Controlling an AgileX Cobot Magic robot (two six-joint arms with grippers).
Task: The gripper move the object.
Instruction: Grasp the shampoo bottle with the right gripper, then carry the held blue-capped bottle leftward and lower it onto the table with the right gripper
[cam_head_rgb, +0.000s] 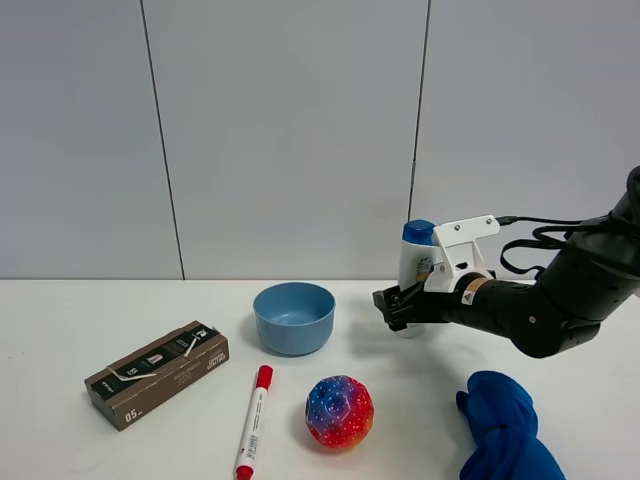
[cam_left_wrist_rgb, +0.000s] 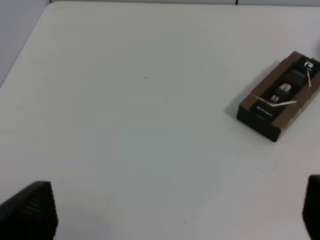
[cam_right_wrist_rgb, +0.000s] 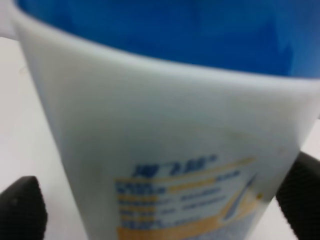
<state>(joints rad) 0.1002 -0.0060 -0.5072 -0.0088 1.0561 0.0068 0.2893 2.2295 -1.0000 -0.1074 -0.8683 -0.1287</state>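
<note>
blue cloth front-right | right hand wide, straddling shampoo bottle | left hand wide

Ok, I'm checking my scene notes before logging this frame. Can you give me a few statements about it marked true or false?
1. The right gripper has a finger on either side of the shampoo bottle. True.
2. The bottle lies on its side. False: it stands upright on the table.
3. The left gripper holds the brown box. False: its jaws are open over bare table, with the box well apart.
4. The red marker lies between the box and the colourful ball. True.
5. The blue cloth is in the bowl. False: it lies on the table.
</note>
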